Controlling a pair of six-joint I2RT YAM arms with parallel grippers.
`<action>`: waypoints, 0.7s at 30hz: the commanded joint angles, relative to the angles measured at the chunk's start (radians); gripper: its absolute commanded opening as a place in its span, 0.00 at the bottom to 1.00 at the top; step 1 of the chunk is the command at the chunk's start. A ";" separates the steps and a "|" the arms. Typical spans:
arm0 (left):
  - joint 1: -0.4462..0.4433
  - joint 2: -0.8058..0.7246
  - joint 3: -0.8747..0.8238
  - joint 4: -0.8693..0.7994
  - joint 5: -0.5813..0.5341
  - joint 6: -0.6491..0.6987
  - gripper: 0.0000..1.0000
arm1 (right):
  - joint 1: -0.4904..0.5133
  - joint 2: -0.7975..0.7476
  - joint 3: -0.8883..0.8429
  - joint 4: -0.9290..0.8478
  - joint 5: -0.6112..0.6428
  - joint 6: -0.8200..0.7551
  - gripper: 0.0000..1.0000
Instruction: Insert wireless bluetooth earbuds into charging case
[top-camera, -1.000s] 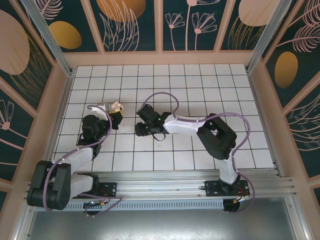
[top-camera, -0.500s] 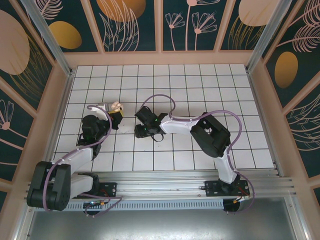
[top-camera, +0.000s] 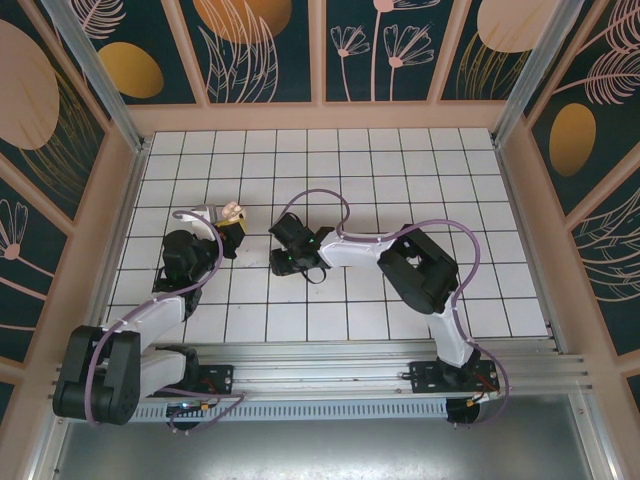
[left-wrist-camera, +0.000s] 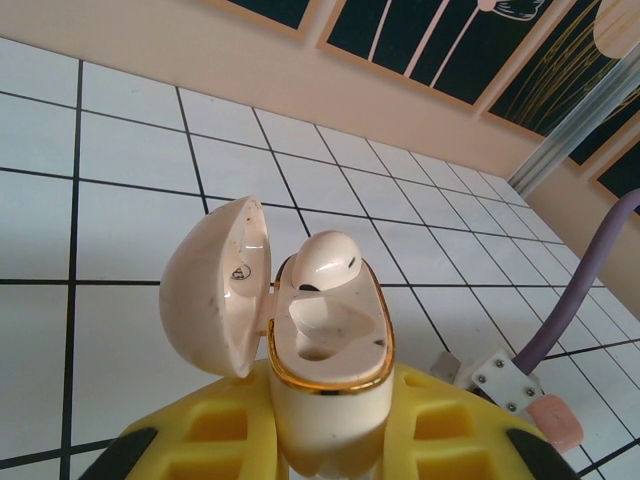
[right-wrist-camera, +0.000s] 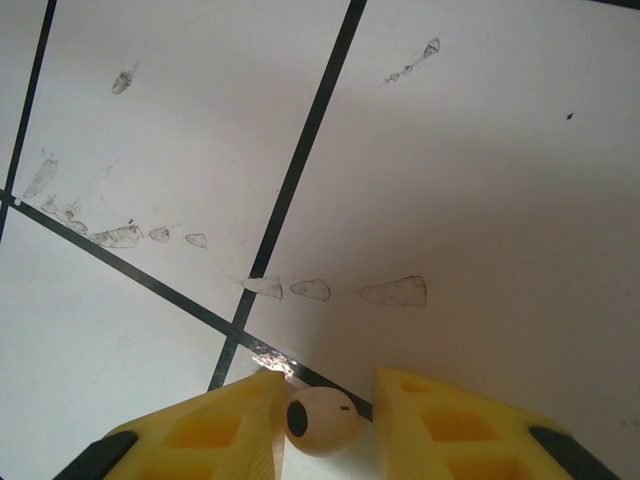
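- Table (top-camera: 400, 160): white tiles with a black grid, walled on three sides.
- Right arm (top-camera: 420, 270): reaches left across the middle tiles, wrist bent down.
- Left arm (top-camera: 150, 320): reaches forward on the left side.
- Left gripper (left-wrist-camera: 330, 440): clamped on the case, held upright.
- Right gripper (right-wrist-camera: 328, 385): jaws narrowly apart, straddling the loose bud.
- Case (left-wrist-camera: 330, 350): cream with a gold rim, its lid (left-wrist-camera: 215, 290) swung open to the left.
- Seated bud (left-wrist-camera: 325, 262): cream, in the case's far socket.
- Loose bud (right-wrist-camera: 322, 420): cream, on the tile by a grid line, touching one finger (right-wrist-camera: 215, 430), with a gap to the other.
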 joint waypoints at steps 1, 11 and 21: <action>0.007 -0.018 0.009 0.022 0.008 -0.004 0.08 | -0.002 0.041 0.023 0.020 0.017 -0.015 0.28; 0.007 -0.022 0.009 0.012 0.013 -0.001 0.08 | -0.002 0.010 -0.004 0.030 0.011 -0.040 0.20; 0.007 -0.020 0.020 -0.005 0.032 0.013 0.08 | -0.015 -0.193 -0.138 -0.048 -0.093 -0.272 0.18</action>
